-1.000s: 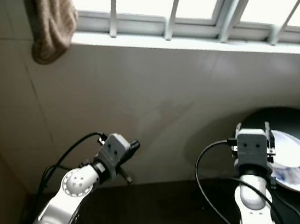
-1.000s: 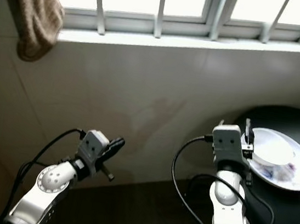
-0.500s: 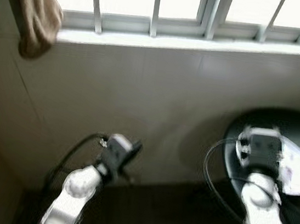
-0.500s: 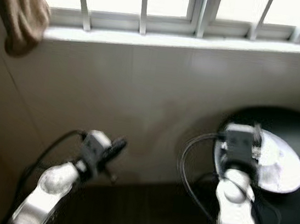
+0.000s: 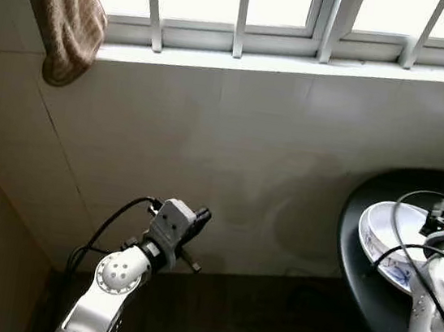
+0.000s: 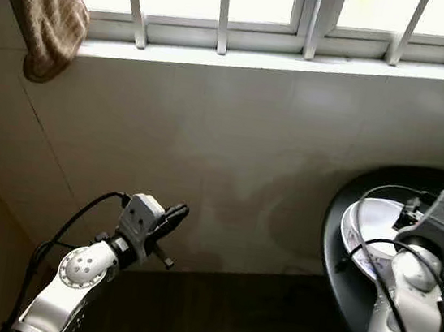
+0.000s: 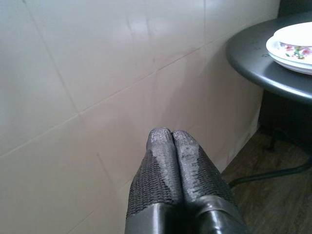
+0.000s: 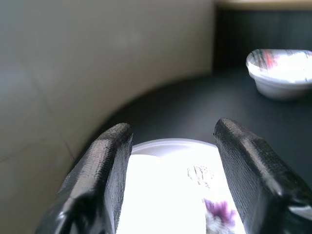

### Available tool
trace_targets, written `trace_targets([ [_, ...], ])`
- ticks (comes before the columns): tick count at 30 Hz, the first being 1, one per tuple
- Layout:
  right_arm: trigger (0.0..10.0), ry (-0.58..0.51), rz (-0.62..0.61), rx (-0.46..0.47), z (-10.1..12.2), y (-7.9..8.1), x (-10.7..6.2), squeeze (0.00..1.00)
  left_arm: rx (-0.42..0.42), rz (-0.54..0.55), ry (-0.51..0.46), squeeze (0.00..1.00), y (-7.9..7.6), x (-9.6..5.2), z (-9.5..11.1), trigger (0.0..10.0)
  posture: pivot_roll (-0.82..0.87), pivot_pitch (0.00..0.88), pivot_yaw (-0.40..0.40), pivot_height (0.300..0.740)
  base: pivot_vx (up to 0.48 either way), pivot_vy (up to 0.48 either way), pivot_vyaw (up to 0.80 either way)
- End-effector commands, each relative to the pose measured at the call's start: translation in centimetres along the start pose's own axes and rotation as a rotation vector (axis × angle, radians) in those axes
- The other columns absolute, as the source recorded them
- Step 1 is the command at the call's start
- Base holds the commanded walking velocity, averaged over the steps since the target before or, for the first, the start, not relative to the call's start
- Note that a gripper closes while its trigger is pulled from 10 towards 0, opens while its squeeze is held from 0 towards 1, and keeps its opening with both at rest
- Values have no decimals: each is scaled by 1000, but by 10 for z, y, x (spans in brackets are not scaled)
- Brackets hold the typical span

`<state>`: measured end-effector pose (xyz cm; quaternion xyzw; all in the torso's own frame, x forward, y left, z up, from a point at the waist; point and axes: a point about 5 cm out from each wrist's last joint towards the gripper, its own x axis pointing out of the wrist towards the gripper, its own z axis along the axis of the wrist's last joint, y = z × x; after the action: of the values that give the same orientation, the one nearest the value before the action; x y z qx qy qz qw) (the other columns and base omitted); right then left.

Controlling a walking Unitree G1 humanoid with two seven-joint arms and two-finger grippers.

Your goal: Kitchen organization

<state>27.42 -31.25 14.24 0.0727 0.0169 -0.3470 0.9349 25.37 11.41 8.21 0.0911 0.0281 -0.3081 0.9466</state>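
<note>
On the round dark surface point(image 5: 360, 233) by the tiled wall point(image 5: 233, 143) sits a white plate point(image 6: 365, 226) with a flower pattern, near the edge that faces the robot. It looks like glazed china: stiff, fairly light, smooth enough to slip, and likely to chip or break if knocked or dropped. The rim is probably the only place to take hold, with one finger above and one below the lip, since a white bowl stands on the flat middle. The right pincer point(image 8: 170, 161) hangs right over the near part of the plate with its two black fingers point(image 8: 109, 161) spread wide, nothing between them, the white of the plate showing in the gap; whether they touch the china cannot be told. From this position the pincer would need to drop and tilt toward the rim, judging by how it stands. In the right wrist view another small white bowl point(image 8: 280, 70) stands farther back on the same surface, well apart from the plate. The left pincer point(image 7: 173, 161) is held up near the wall, away from the surface, its fingers pressed together and empty. A brown cloth point(image 5: 69, 19) hangs by the barred window point(image 5: 242, 13) above.
</note>
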Motion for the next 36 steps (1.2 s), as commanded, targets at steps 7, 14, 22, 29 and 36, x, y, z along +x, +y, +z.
trace_targets([
  [7, 10000, 143, -11, 130, -12, -4, 8, 0, 3, 0, -3, 0, 4, 1, 2, 10000, 97, 0, -64, 740, 0, 0, 0],
  [14, 10000, 200, -17, 156, -18, -10, 8, 0, 0, -1, -4, 0, 4, 1, 2, 10000, 89, 0, -62, 740, 0, 0, 0],
  [22, 10000, 241, -16, 115, -22, -15, 6, 0, -8, -6, -7, 0, 3, 1, 2, 10000, 82, 0, -64, 740, 0, 0, 0],
  [29, 10000, 228, -123, 168, -22, -28, 7, 0, -11, -5, -8, 0, 2, 1, 2, 10000, 84, 0, -64, 740, 0, 0, 0],
  [36, 10000, 312, -122, 255, -32, -28, 8, 0, -13, -7, -10, 0, 2, 1, 2, 10000, 83, 0, -67, 740, 0, 0, 0],
])
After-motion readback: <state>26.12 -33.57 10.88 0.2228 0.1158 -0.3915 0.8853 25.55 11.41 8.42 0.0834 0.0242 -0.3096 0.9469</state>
